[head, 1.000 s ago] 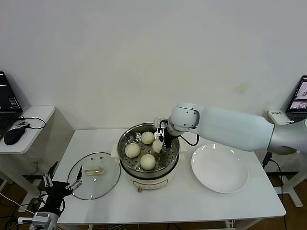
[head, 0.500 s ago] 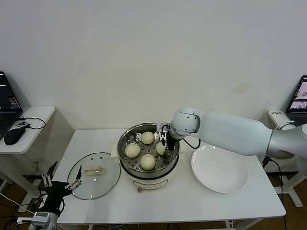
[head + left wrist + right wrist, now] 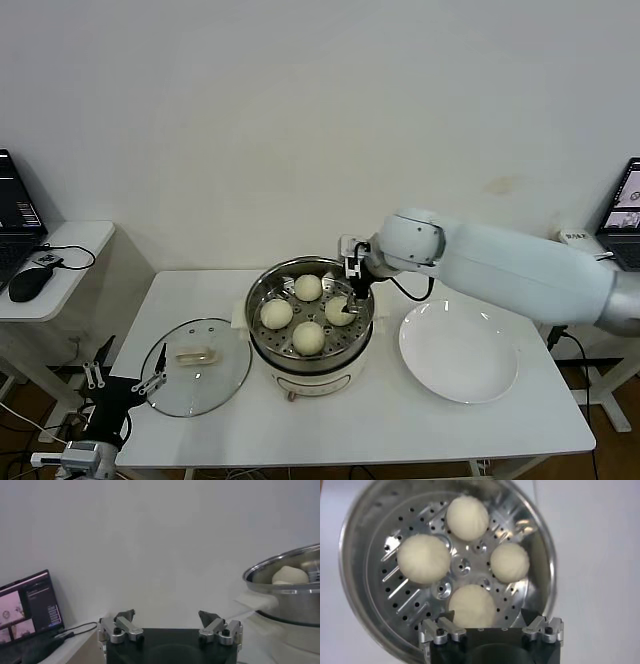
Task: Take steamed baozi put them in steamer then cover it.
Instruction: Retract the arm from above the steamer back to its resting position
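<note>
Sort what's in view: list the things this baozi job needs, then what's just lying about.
Job:
- four baozi, all in the steamer
- glass lid, on the table left of the steamer

Lying about:
- white plate, bare
- laptop and mouse on the side table

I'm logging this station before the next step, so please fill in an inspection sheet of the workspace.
Surface: white table, no spills seen.
Job's things: four baozi on the tray in the steamer; lid flat on the table to the steamer's left, not on it.
Clutter: bare white plate right of the steamer.
Grippers: right gripper open above the steamer's rim, holding nothing; left gripper open, raised by the table's left front edge.
Cables: one on the side desk.
Surroundings: laptops at both sides, mouse, white wall.
</note>
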`<action>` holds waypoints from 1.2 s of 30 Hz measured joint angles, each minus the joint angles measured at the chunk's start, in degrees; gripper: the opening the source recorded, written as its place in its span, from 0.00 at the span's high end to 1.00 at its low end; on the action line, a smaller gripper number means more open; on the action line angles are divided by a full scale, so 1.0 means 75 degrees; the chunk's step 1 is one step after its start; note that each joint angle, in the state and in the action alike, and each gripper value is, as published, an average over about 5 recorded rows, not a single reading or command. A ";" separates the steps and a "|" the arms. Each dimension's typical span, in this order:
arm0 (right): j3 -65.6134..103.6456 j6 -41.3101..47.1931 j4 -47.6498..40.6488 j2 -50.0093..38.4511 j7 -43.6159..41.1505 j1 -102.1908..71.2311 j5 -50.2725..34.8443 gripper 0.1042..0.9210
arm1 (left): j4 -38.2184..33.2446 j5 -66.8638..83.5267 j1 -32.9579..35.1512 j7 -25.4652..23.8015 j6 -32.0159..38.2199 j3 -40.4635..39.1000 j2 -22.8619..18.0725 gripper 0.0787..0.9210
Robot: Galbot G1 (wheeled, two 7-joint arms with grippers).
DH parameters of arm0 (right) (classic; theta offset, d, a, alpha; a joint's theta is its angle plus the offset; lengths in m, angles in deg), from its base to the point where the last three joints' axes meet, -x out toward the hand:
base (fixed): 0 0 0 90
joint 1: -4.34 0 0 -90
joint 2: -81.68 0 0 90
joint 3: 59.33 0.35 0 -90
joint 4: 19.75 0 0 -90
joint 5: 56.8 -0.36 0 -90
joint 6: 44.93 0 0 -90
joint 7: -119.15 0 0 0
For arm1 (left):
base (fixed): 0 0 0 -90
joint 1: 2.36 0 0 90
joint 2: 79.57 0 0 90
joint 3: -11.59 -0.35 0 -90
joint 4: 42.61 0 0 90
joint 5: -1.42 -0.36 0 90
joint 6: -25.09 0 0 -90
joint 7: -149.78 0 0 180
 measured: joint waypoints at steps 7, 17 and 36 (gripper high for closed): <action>0.1770 -0.0823 0.1067 -0.1252 0.1611 -0.1780 -0.0147 0.12 | 0.0073 -0.0067 -0.0039 0.0026 -0.0011 -0.0101 -0.0074 0.12; 0.6316 -0.3253 0.1730 -0.1532 0.3269 -0.6668 0.0698 0.12 | 0.0171 -0.0210 0.0014 0.0054 0.0143 -0.0210 -0.0267 0.12; 1.3330 -0.5918 0.2321 0.1694 0.3449 -1.3325 0.1733 0.12 | 0.1551 -0.5215 -0.0509 0.0207 0.1148 0.0010 0.0208 0.12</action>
